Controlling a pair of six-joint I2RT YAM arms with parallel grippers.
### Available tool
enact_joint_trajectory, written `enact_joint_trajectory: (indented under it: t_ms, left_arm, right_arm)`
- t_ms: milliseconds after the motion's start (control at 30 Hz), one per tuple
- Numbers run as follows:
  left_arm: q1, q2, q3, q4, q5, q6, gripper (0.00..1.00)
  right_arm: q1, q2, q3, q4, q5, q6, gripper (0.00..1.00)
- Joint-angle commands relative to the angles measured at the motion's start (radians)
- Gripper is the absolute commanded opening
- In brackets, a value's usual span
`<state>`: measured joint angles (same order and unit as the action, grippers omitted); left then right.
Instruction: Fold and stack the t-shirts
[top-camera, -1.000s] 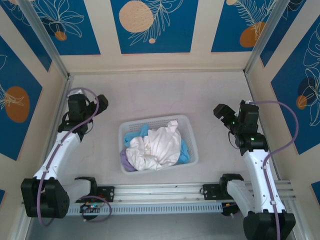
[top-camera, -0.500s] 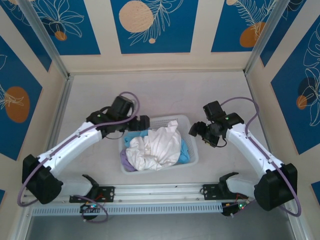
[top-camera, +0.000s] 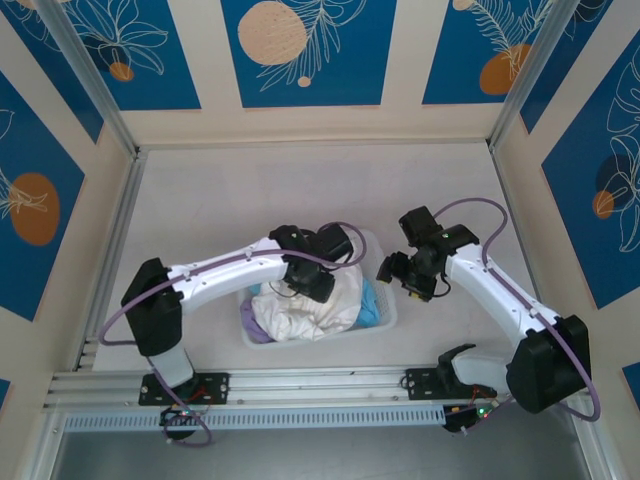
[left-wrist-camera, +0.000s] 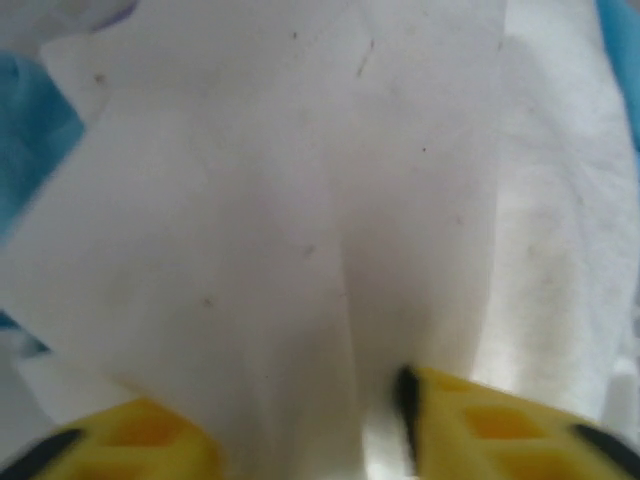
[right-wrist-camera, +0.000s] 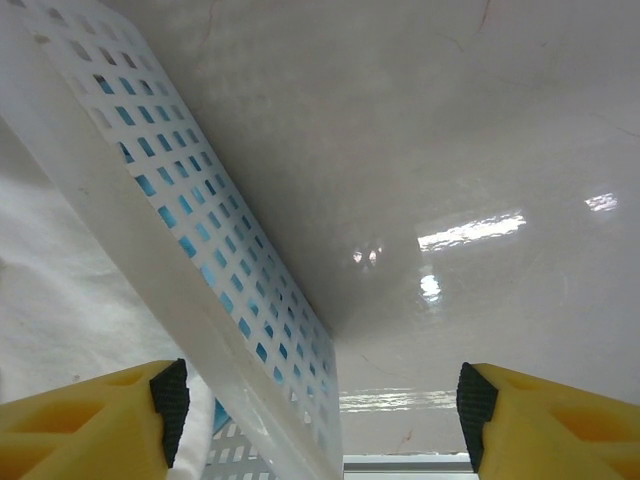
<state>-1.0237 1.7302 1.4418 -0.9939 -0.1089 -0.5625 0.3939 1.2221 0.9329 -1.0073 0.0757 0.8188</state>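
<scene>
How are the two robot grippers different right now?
The left gripper is down on the crumpled white t-shirt inside the white plastic lattice basket; the right gripper is at that basket's right wall. The left gripper has white cloth between its fingers, though a firm pinch is unclear; the right gripper stands wider, open, astride the basket wall. Both have yellow fingers.

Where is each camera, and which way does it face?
Top external: above and behind the bases, looking down on table, basket, left arm, right arm.
Left wrist: over the basket, looking down at the white shirt; yellow fingers at bottom.
Right wrist: beside the basket wall, facing table; fingers in bottom corners.
Shared: top and left wrist show the white shirt.
</scene>
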Motion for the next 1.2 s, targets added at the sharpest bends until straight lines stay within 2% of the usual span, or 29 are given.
enact_joint_trajectory:
  t_ms: [0, 33, 67, 267, 400, 500, 667, 833, 1000, 1167]
  left_arm:
    - [-0.007, 0.019, 0.084, -0.062, -0.066, 0.007, 0.09]
    - [-0.006, 0.021, 0.101, -0.066, -0.076, 0.014, 0.01]
    - [-0.007, 0.019, 0.123, -0.072, -0.088, 0.022, 0.00]
    - [-0.006, -0.077, 0.223, -0.020, -0.111, 0.082, 0.00]
    - [-0.007, -0.183, 0.323, 0.040, -0.162, 0.152, 0.00]
    - [-0.007, -0.253, 0.417, 0.088, -0.234, 0.220, 0.00]
    - [-0.007, -0.370, 0.471, 0.253, -0.386, 0.315, 0.00]
    - [-0.005, -0.436, 0.511, 0.376, -0.466, 0.391, 0.00]
    - [0.007, -0.475, 0.549, 0.421, -0.690, 0.456, 0.00]
    - [0.087, -0.528, 0.500, 0.353, -0.835, 0.433, 0.00]
  right_arm:
    - [0.007, 0.016, -0.014, -0.001, -0.025, -0.005, 0.71]
    - [0.006, 0.017, -0.014, 0.005, -0.025, -0.008, 0.67]
    - [0.006, 0.017, -0.015, 0.010, -0.023, -0.006, 0.65]
    - [0.006, 0.025, -0.034, 0.060, -0.036, -0.001, 0.47]
    - [0.006, 0.040, -0.033, 0.075, -0.007, 0.011, 0.22]
    - [0.006, 0.043, -0.022, 0.082, 0.024, 0.024, 0.09]
    - [-0.005, 0.054, 0.032, 0.069, 0.109, 0.042, 0.02]
    - [-0.055, 0.100, 0.120, 0.014, 0.206, 0.071, 0.00]
    - [-0.180, 0.114, 0.171, -0.026, 0.256, 0.153, 0.00]
    - [-0.366, 0.102, 0.172, -0.031, 0.256, 0.314, 0.00]
